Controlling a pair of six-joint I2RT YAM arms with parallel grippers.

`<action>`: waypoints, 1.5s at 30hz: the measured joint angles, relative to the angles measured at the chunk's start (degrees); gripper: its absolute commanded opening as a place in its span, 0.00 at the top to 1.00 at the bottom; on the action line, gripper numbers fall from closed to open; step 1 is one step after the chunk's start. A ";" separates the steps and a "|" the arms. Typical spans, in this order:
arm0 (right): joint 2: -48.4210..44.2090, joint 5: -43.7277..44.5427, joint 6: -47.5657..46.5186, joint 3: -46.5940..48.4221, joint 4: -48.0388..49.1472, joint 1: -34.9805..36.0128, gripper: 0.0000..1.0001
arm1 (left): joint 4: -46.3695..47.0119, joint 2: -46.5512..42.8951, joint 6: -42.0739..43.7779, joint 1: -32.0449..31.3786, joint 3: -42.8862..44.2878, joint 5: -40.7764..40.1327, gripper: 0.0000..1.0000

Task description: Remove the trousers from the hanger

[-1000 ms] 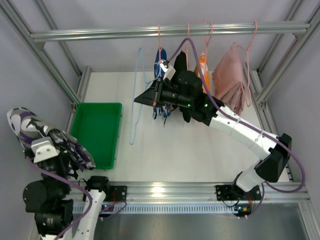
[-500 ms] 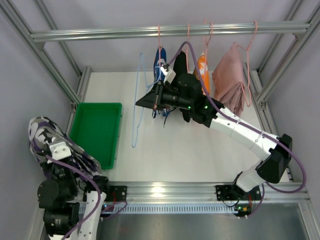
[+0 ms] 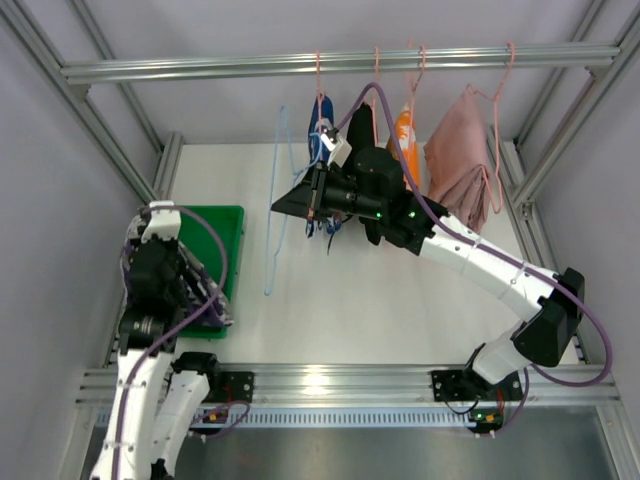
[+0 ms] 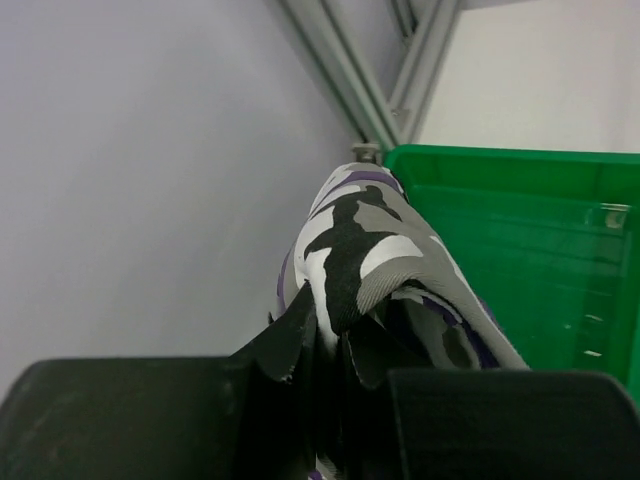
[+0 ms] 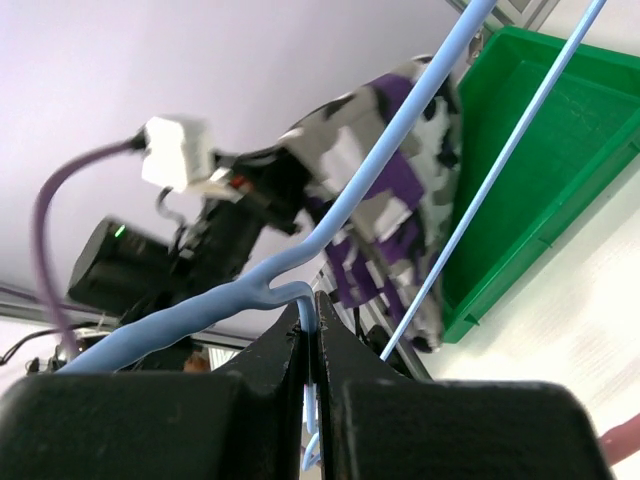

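Left wrist view, grip: the left fingers pinch a fold of the trousers. The printed cloth arches up out of the pinch and away from the camera.
Left wrist view, place: the trousers sit by the left rim of the green bin, near its far corner. The grey wall is close on the other side.
Right wrist view, grip: the right fingers are pressed together on the light-blue wire of the hanger, just below a bend.
Right wrist view, hanger: the wire is bare, with no cloth on it.
Right wrist view, beyond: the trousers hang from the left arm, well apart from the hanger and at the bin's edge.
Top view, layout: the right arm holds the hanger above the surface, below the rail. The left arm is over the bin's near left part.
Step in hand: the garment looks to be off the hanger already, so what is left is probably setting it down in the bin.
Doing it well: carry the pinch toward the bin's middle before letting go, since the cloth is at the rim and could drape over the wall.
Doing it well, height: go low enough that the trailing folds land inside first.
Doing it well, other arm: hold the hanger steady and clear of the bin.
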 measured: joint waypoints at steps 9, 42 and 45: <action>-0.04 -0.02 -2.05 0.00 -0.35 -0.04 1.00 | 12.46 24.55 -10.34 0.02 -0.52 4.66 0.95; -13.77 4.70 -8.26 -7.48 -6.21 0.02 1.00 | -17.64 6.16 -31.15 0.79 24.00 54.47 0.12; -11.54 6.51 -7.13 -6.12 -6.62 0.35 1.00 | -19.23 6.34 -30.93 0.79 24.79 62.71 0.16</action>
